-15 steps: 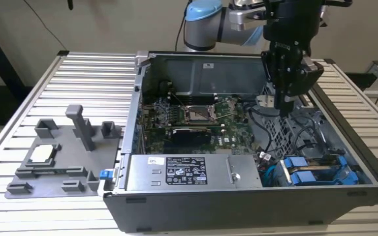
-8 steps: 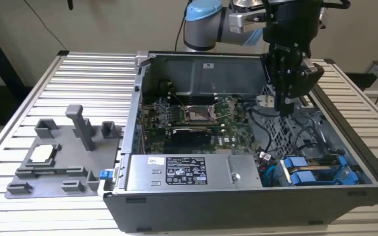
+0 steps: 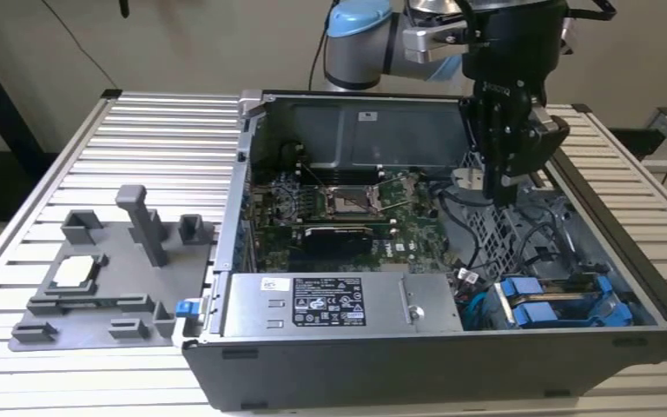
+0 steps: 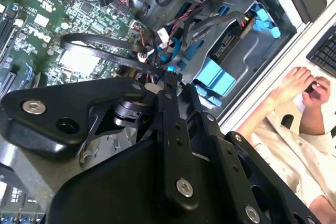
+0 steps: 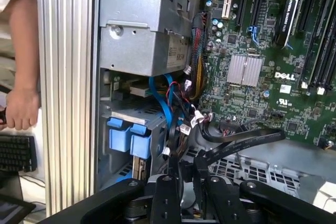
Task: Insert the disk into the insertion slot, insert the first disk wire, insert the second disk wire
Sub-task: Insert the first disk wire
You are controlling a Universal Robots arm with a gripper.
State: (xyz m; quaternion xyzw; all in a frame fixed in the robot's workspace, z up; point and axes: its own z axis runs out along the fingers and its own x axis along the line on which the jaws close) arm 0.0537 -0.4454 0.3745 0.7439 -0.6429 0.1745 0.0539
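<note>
In the exterior view my gripper [image 3: 498,193] reaches down into the open computer case, over the right side next to the motherboard. In both wrist views its fingertips stand close together on the end of a flat black disk wire [image 4: 105,59] [image 5: 247,139] that loops over the board. The gripper [image 4: 169,80] [image 5: 186,163] is still part open around that wire end. The disk's blue bracket [image 3: 537,311] [image 4: 215,74] [image 5: 128,139] sits in the insertion slot of the grey drive cage [image 3: 577,287], at the case's near right corner. Most of the disk body is hidden by the cage.
A bundle of red, black and blue wires [image 5: 181,108] hangs between the cage and the motherboard [image 3: 346,204]. The labelled power-supply box [image 3: 333,304] fills the near side of the case. A grey fixture [image 3: 102,269] lies on the table at the exterior view's left. A person's hands [image 4: 304,87] rest by a keyboard.
</note>
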